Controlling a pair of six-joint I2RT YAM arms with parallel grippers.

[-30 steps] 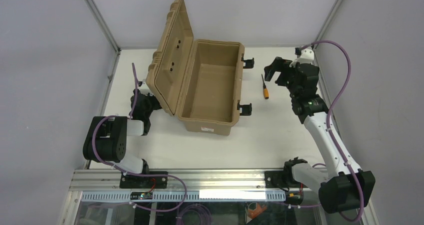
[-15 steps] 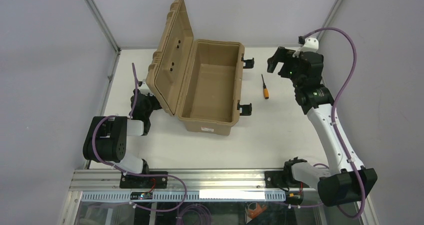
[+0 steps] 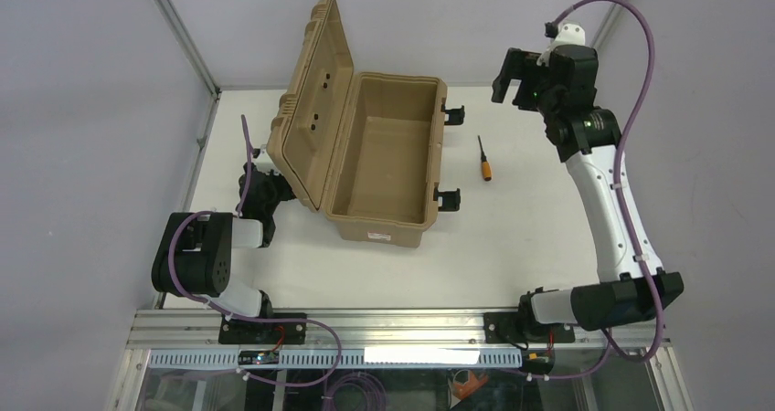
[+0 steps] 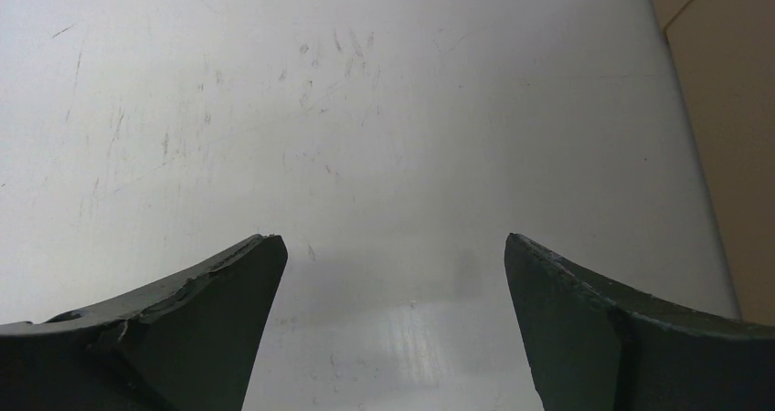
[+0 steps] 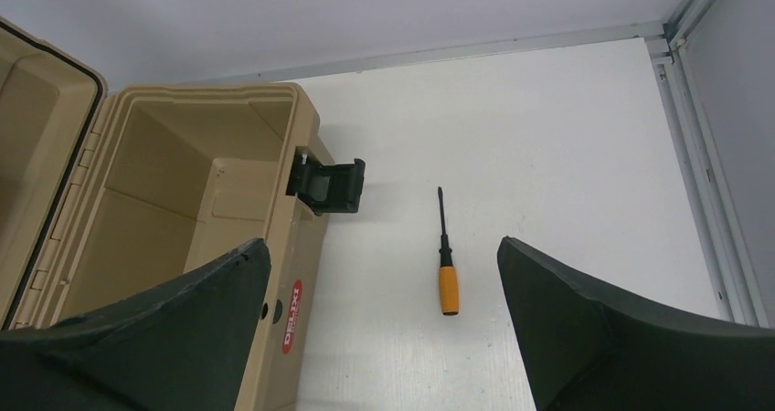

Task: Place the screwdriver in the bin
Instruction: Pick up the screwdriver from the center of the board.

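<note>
The screwdriver [image 3: 485, 160] lies flat just right of the open bin [image 3: 382, 230]. The right gripper [image 3: 513, 79] hovers high above it, jaws wide and empty. This is likely the reaching step; next it must descend and close on the orange handle.

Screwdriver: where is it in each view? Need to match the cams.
Top external: screwdriver right of centre, on the table beside the bin's latch side.
Left wrist: not in it.
Right wrist: centre, handle toward the bottom edge.
Shared landmark: the tan bin, left of it in both.
</note>
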